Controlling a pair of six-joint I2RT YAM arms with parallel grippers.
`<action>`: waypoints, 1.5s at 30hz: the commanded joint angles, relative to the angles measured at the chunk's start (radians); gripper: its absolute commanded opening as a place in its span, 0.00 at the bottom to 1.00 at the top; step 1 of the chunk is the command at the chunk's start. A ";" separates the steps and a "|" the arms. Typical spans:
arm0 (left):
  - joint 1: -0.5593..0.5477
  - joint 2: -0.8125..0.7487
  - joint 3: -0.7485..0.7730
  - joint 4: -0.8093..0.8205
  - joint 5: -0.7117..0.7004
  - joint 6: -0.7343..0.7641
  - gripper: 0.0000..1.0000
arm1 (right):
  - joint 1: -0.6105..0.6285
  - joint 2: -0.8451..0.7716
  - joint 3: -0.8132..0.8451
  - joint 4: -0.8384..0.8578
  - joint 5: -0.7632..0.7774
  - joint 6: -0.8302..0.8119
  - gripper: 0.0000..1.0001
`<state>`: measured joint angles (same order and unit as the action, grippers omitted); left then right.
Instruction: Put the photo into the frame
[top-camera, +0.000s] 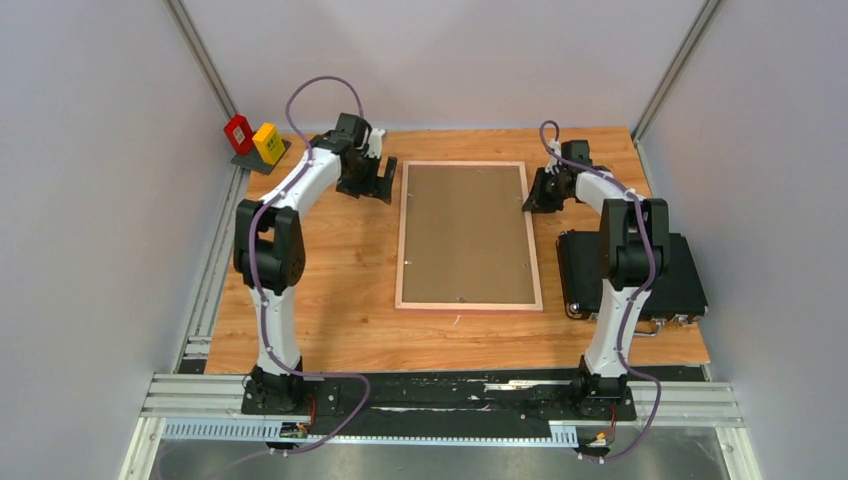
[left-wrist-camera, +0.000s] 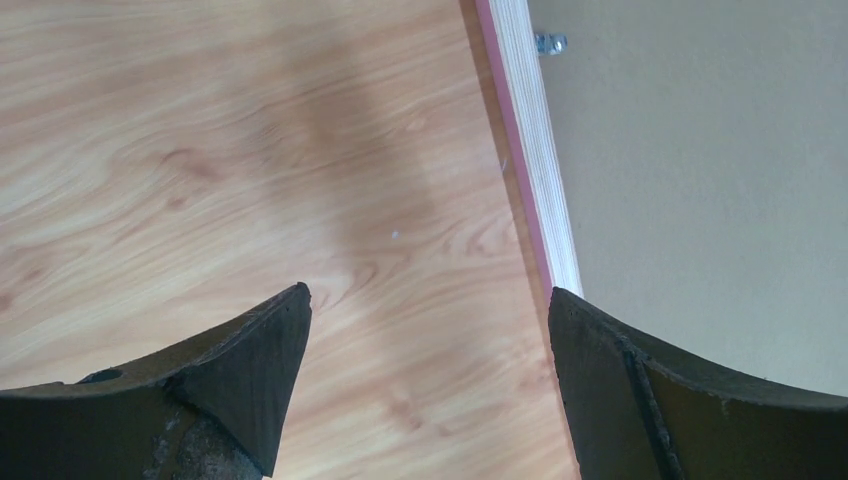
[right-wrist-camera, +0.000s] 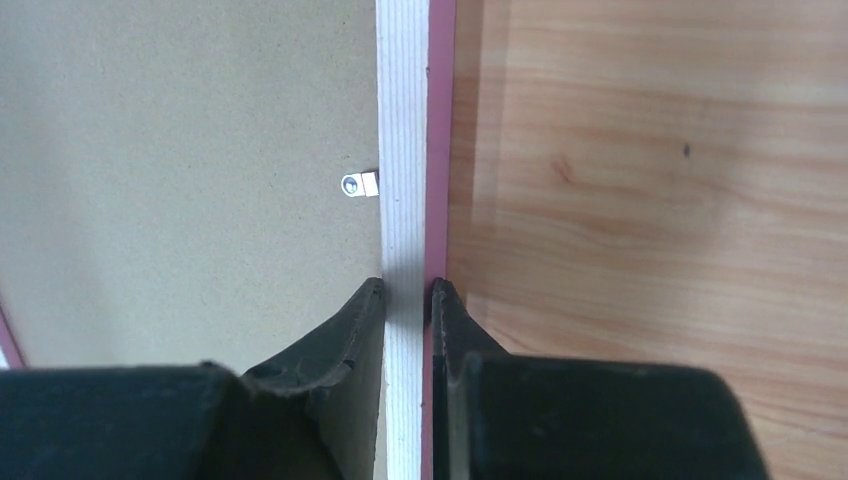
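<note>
Frame (top-camera: 468, 305), the large thin-bordered rectangular one, was lying flat in the middle of the wood-grain worktop (top-camera: 330, 300). Its light wood back faced up, with pink showing along the outer edge. A plain brown backing board (top-camera: 465, 230) filled the whole opening, so that was all I could see inside it.

The right claw (top-camera: 530, 203) sat at roughly 1 o'clock on the frame, on the long right side near the far corner. From the wrist view that claw (right-wrist-camera: 407, 290) was clamped right on the rim: one finger on the board side, the other against the pink outer edge, and the pale wood strip squeezed between them. A small silver metal tab (right-wrist-camera: 355, 185) stuck out from the rim over the board just ahead of the fingers.

The left claw (top-camera: 380, 192) was at about 11 o'clock, just off the frame's left side. Its jaws were spread wide with nothing in them. In the wrist shot the left claw (left-wrist-camera: 430, 295) looked down on bare worktop, with the frame's rim just beside the right-hand finger. Couldn't tell if it touched anything.

A flat black case (top-camera: 680, 270) lay at 3 o'clock on the worktop, a small gap away from the frame.
</note>
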<state>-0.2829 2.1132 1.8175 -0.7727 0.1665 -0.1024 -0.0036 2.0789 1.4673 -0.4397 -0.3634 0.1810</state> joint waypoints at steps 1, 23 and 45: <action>0.027 -0.168 -0.085 0.007 -0.011 0.120 0.95 | 0.065 0.079 0.107 -0.098 0.062 -0.121 0.00; 0.222 -0.494 -0.400 -0.064 -0.058 0.296 0.94 | 0.373 0.299 0.498 -0.407 0.098 -0.852 0.00; 0.266 -0.573 -0.499 -0.091 -0.002 0.272 0.94 | 0.427 0.278 0.516 -0.459 0.098 -0.925 0.60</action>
<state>-0.0246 1.5658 1.3205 -0.8791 0.1314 0.1722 0.4217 2.3550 2.0197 -0.8448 -0.2405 -0.8146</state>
